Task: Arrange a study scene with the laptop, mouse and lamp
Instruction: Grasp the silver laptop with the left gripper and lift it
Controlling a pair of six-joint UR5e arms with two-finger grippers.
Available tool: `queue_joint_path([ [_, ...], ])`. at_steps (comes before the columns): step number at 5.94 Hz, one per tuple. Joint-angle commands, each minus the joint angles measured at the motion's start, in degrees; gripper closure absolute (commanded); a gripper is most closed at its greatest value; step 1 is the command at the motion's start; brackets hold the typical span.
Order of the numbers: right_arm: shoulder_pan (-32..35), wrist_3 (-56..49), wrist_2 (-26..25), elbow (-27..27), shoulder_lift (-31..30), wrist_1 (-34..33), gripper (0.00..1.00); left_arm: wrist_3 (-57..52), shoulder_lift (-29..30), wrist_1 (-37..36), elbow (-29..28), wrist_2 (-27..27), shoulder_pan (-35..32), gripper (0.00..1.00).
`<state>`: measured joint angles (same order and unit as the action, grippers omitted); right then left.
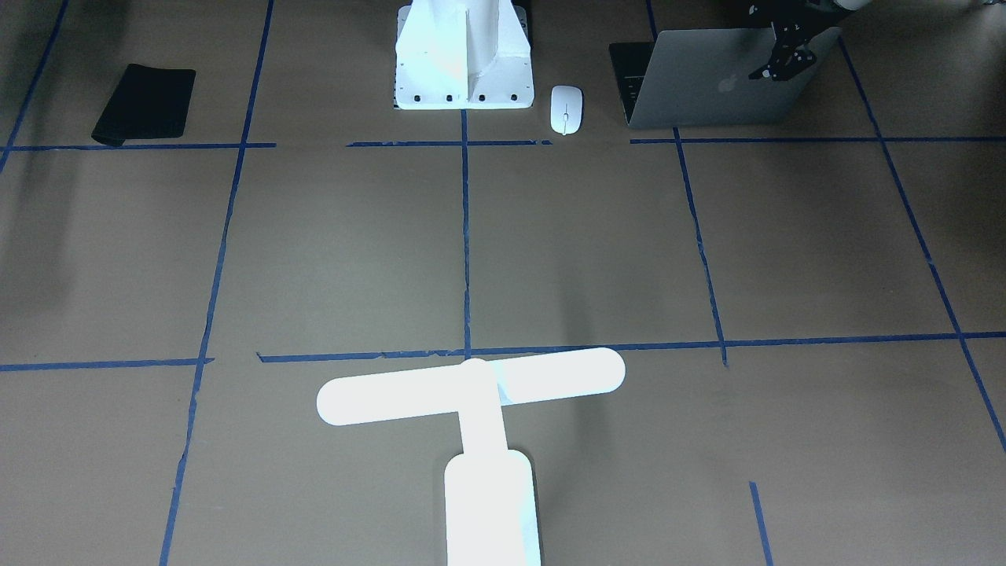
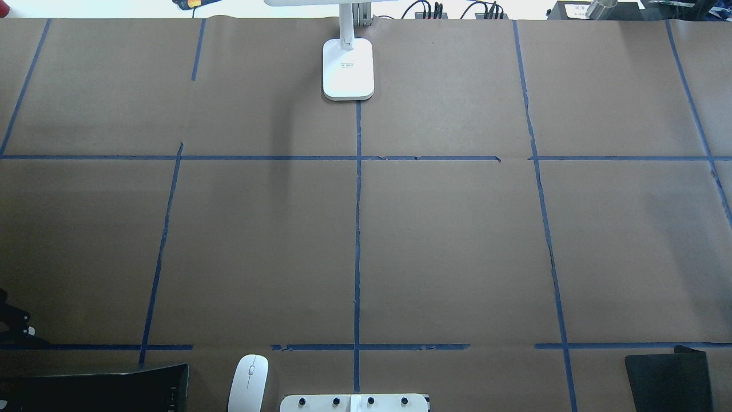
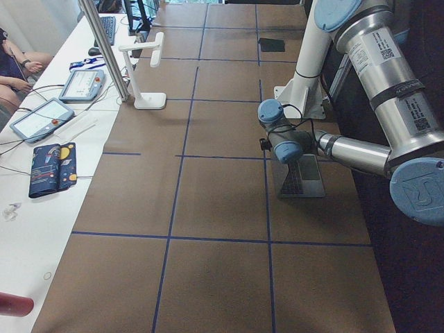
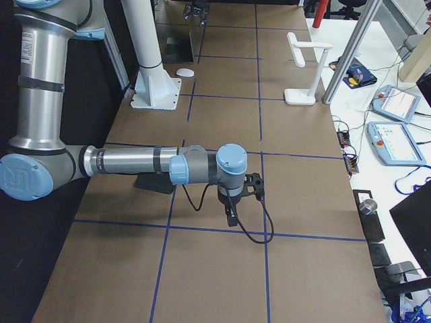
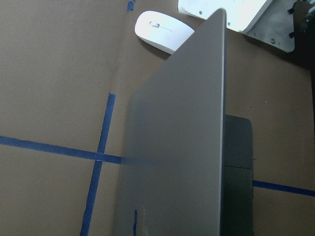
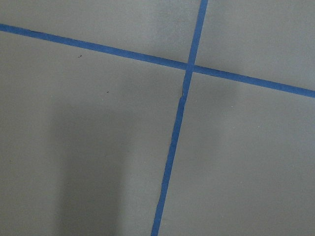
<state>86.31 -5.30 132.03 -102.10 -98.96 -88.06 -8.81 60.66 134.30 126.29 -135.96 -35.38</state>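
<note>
Front view: left gripper [image 1: 774, 69] at the lid of the half-open laptop [image 1: 707, 86], by the robot-side edge of the table [image 1: 354, 251]; grip unclear. A sliding laptop could knock the mouse [image 1: 566, 108] just beside. The lamp [image 1: 471, 397] stands at the opposite edge. Right-side view: right gripper [image 4: 231, 215] over the table, open.

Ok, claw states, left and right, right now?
Left claw: at the laptop lid, grip cannot be told.
Right claw: open.

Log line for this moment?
left gripper: at laptop lid's top edge, grip unclear | right gripper: over table, open | mouse: beside laptop | lamp: far edge
</note>
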Motion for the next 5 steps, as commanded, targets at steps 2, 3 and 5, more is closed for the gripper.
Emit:
queue_joint_path([
  [2,0.00,0.03,-0.02,-0.03,0.00,0.08,0.00,-0.50,2.44,0.09,0.18,-0.18,-2.48,0.81],
  [3,0.00,0.03,-0.02,0.05,0.09,-0.01,0.00,-1.55,2.71,0.26,0.36,-0.18,-5.81,0.94],
  [5,0.00,0.03,0.07,0.05,0.00,-0.01,0.00,-22.97,7.33,-1.22,-1.65,0.17,-20.08,1.00],
])
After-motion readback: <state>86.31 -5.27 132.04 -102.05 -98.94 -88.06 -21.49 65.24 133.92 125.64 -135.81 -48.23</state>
